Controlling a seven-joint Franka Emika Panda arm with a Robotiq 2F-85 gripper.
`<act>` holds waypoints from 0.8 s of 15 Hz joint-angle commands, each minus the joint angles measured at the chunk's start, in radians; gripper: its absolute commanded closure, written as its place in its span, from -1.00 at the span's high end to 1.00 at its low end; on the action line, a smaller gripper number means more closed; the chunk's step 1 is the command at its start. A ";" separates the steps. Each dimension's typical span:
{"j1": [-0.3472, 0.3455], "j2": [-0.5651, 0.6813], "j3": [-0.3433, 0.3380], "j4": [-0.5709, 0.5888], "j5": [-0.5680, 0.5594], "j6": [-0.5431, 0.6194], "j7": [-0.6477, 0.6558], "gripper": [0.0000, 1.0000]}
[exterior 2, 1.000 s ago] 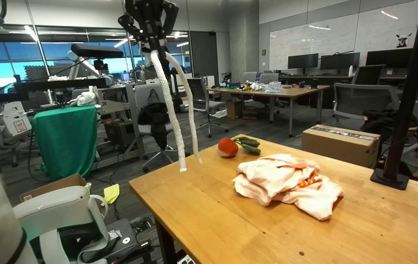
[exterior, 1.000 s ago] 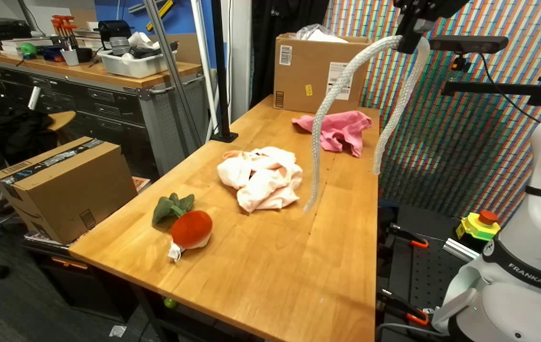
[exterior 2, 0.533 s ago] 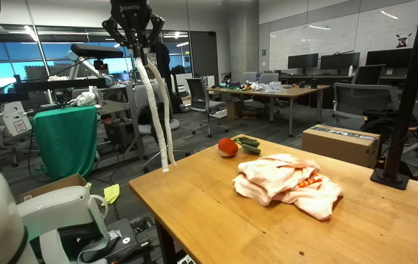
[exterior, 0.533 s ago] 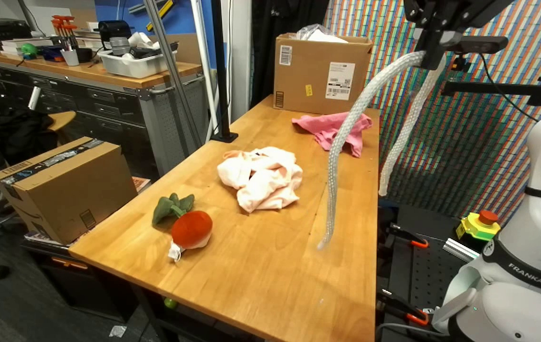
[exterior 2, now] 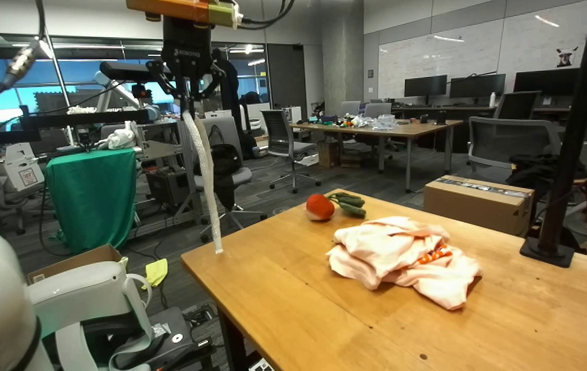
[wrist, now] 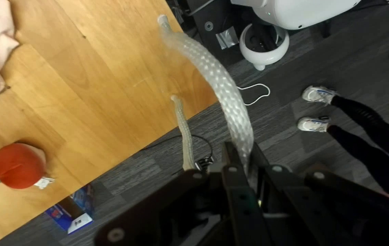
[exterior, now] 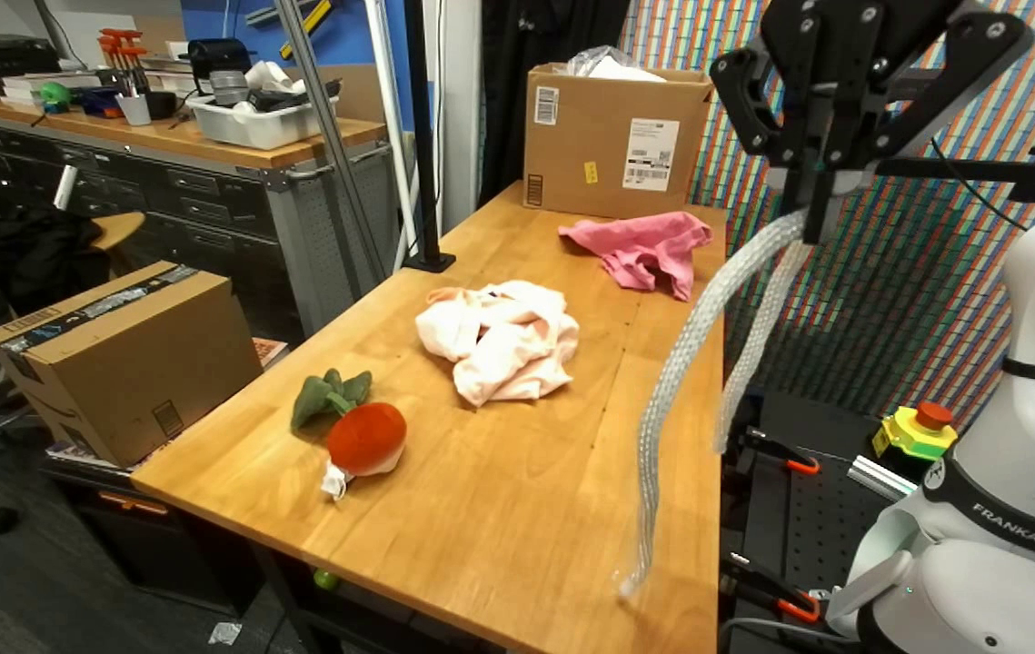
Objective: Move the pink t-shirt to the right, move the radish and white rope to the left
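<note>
White rope (wrist: 227, 94), longest of the three items, hangs from the gripper (exterior: 815, 218) above the corner of the table (exterior: 517, 490) where the edge beside the robot base (exterior: 953, 572) meets the left end edge; your jaws are drawn narrow and clamp it near mid-length, a leg falling to either side. Whether a free end touches the wood cannot be told. Judged by its braid and held curve, it should prove light, springy and rather slick; your mid-length hold looks sound, but release low, with both legs resting on wood, or it may slide over the edge. Pink t-shirt (exterior: 649, 243) lies crumpled toward the right end edge, near the cardboard box (exterior: 603, 136) standing there. Expect limp, light cloth, hard to damage; should it need correcting, pinch a raised fold rather than a flat part. Radish (exterior: 368, 440), smallest, rests near the corner where the left end edge meets the long edge away from the base, leaves (exterior: 331, 400) out to one side. You may expect a light, soft, rounded body, prone to roll; grip across the red part, since the leaves look floppy and would let it swing.
</note>
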 commanded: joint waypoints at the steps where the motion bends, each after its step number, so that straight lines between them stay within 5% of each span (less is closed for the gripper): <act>1: -0.005 0.091 0.028 0.039 0.065 0.049 -0.051 -0.85; 8: -0.048 0.199 0.045 0.042 0.143 0.284 0.010 -0.85; 12: -0.063 0.229 0.027 0.046 0.209 0.276 0.004 -0.85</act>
